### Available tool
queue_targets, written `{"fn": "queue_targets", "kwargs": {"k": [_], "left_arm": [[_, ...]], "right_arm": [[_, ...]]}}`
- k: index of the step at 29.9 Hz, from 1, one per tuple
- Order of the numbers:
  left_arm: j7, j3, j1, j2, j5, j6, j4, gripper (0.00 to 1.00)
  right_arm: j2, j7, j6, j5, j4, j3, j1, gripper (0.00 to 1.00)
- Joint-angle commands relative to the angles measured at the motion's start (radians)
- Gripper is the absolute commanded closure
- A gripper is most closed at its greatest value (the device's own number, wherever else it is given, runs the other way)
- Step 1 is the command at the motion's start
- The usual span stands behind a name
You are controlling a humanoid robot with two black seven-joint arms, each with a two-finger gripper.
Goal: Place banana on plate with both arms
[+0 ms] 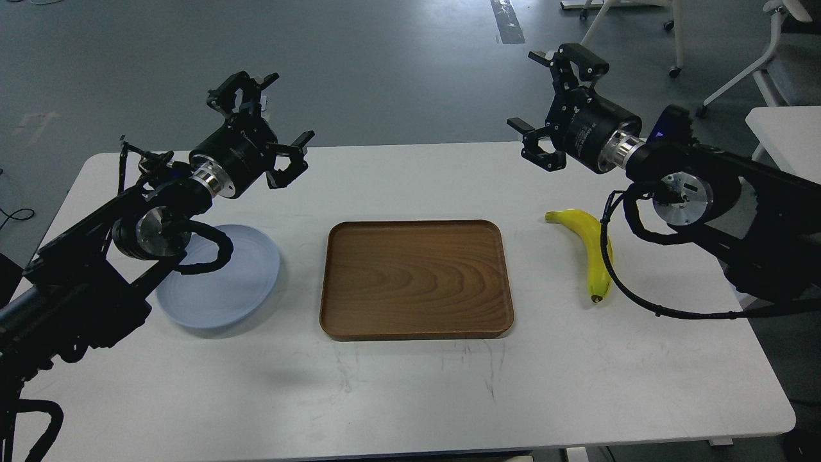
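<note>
The yellow banana (pixel 589 247) lies on the white table to the right of the tray, dark tip toward me, partly crossed by a black cable. The pale blue-grey plate (pixel 240 282) sits at the left, partly covered by my left arm. My left gripper (pixel 263 119) hovers above the table behind the plate, fingers spread wide and holding nothing. Raised above the table's far right, behind the banana, my right gripper (pixel 542 96) is also open and holds nothing.
A brown wooden tray (pixel 415 279) lies in the table's middle between plate and banana. The white table (pixel 410 391) has bare surface in front. Office chairs (pixel 757 58) and another white table (pixel 786 131) stand at the back right.
</note>
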Motion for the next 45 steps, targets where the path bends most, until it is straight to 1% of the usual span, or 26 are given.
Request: {"fn": "queue_targets", "kwargs": {"k": [1, 6, 11, 26, 45], "left_arm": [[-0.013, 0.000, 0.004, -0.014, 0.005, 0.000, 0.001, 0.02], [-0.016, -0.002, 0.012, -0.031, -0.001, 0.009, 0.018, 0.02], [-0.034, -0.048, 0.028, -0.036, -0.003, 0.000, 0.016, 0.02], [-0.033, -0.086, 0.076, -0.020, -0.006, -0.003, 0.009, 0.02], [-0.033, -0.079, 0.059, -0.019, 0.009, 0.009, 0.016, 0.02]], "right_arm": [[0.049, -0.001, 0.000, 0.008, -0.052, 0.028, -0.001, 0.01], [0.066, -0.001, -0.005, 0.008, -0.060, 0.038, -0.007, 0.01], [0.066, -0.001, -0.005, 0.008, -0.060, 0.037, -0.020, 0.01], [0.052, -0.001, -0.005, 0.019, -0.035, 0.041, -0.047, 0.01], [0.049, 0.001, -0.003, 0.017, -0.022, 0.046, -0.070, 0.01]]}}
